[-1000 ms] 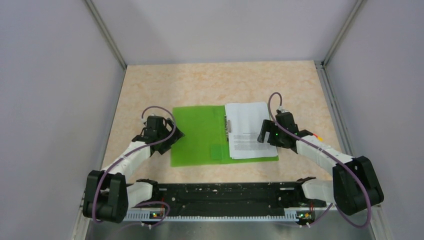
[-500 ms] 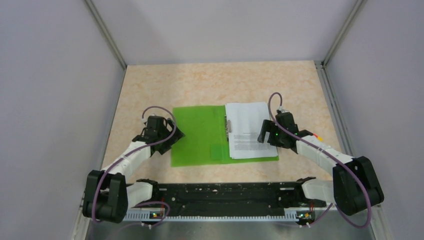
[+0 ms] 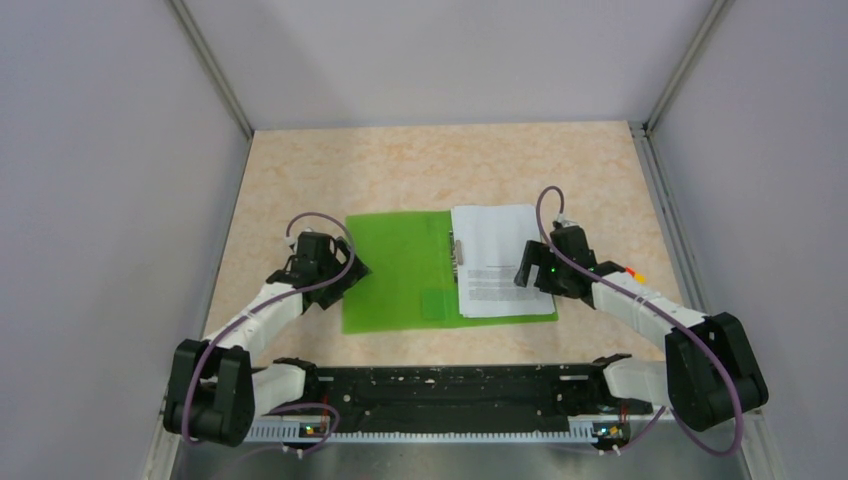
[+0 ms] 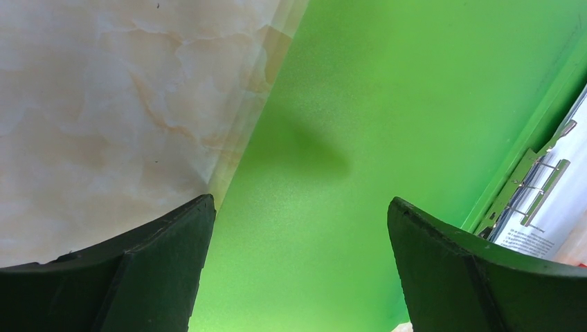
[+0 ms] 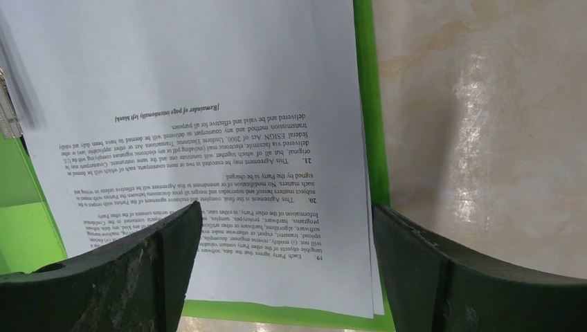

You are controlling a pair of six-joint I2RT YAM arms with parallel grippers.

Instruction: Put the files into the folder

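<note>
Starting nearest: black rail carrying both arm bases at the table's near edge. Left gripper, reaching in over the left margin of the folder; fingers set wide, nothing between them, one over the bare table, the other over green plastic. Right gripper, placed over the right margin of the files; fingers likewise wide, gripping nothing, one above printed text and the other above the folder's green right edge; contact with the paper cannot be told. Folder: green, lying open and flat at mid-table, left cover bare save a small square label near its front edge. Clip: metal, along the spine, at the left edge of the sheets; whether it pins them cannot be told. Files: white sheets, stacked on the right half of the folder, a green strip showing along their near and right edges, far edge reaching slightly past the folder's. Beyond: marbled beige table, then plain grey walls.
</note>
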